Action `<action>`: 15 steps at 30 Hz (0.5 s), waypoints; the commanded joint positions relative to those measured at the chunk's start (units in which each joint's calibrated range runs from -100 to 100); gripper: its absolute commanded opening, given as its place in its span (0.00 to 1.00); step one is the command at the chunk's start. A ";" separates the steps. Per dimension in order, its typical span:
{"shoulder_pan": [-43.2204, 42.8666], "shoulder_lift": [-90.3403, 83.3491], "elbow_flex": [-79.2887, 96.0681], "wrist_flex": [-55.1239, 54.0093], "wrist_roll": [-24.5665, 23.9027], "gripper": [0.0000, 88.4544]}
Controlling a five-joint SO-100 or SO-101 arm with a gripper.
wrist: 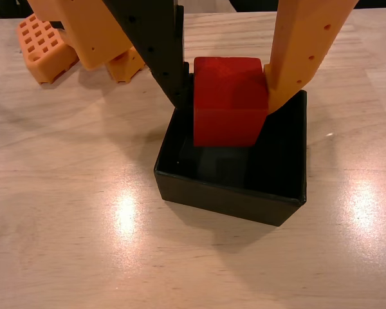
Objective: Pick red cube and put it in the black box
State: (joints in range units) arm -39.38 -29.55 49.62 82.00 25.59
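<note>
A pale wooden tabletop (64, 193) fills the frame; at centre the tool (228, 96) pinches a red cube (228, 106) over the black box (231, 193).

One red cube (228, 100), one black box (235, 193), one gripper (228, 96) with two fingers, one black (157, 51) and one orange (302, 51), one wooden table (71, 225). Orange parts at top left, count unclear.

The end effector (228, 96) is showing one black finger (156, 45) and one orange finger (302, 45), both dotted with small holes.
</note>
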 commanded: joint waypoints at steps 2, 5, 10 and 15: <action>0.43 -1.78 -0.29 0.14 -0.19 0.16; 0.43 -1.78 -0.84 0.14 -1.72 0.24; 0.43 -1.86 -1.11 0.23 -2.14 0.32; 1.19 -2.45 -2.38 1.13 -2.87 0.31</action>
State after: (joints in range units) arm -39.38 -29.80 49.62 82.00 23.11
